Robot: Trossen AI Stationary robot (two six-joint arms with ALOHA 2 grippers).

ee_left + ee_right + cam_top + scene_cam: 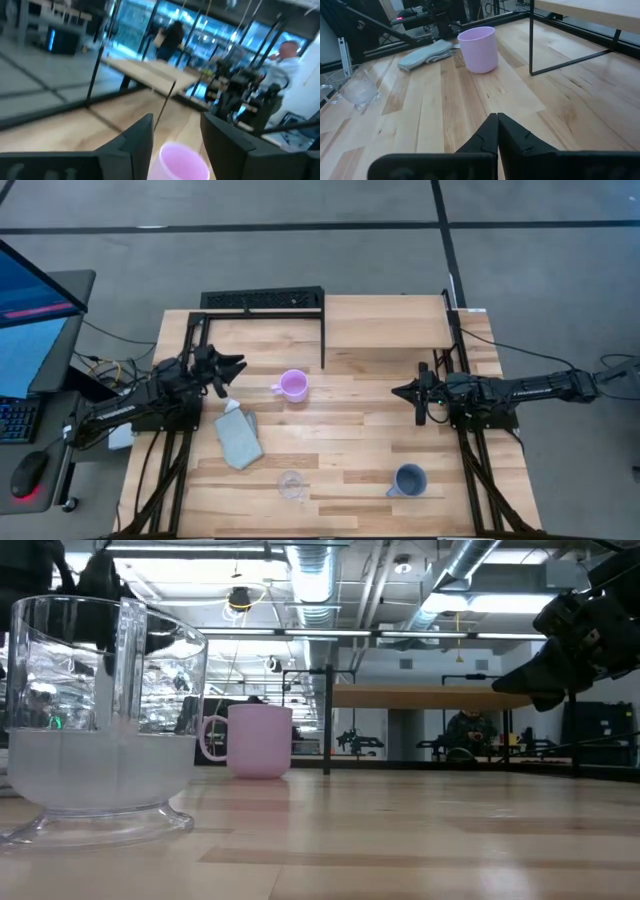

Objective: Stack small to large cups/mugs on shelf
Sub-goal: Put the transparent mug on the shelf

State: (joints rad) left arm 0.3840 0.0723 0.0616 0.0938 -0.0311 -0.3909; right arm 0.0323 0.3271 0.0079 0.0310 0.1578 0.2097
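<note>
Left gripper [238, 364]: fingers parted, grasping nothing, raised over the light-wood bench [340, 450] just left of the mug.
Right gripper [397, 391]: fingers pressed together, empty, right of centre.
Pink-lilac handled mug [293, 385]: upright on the bench, in front of the shelf.
Small clear glass cup [291, 484]: near the front edge.
Blue-grey handled mug [409, 479]: front right.
Raised light-wood shelf on black legs [385, 323]: at the back right.
Folded grey-blue cloth [239, 436]: left of centre.

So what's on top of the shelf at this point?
Nothing: the shelf top is bare wood in the high view. The pink mug, glass cup and blue-grey mug all stand on the table. The tabletop under the shelf is covered from above.
</note>
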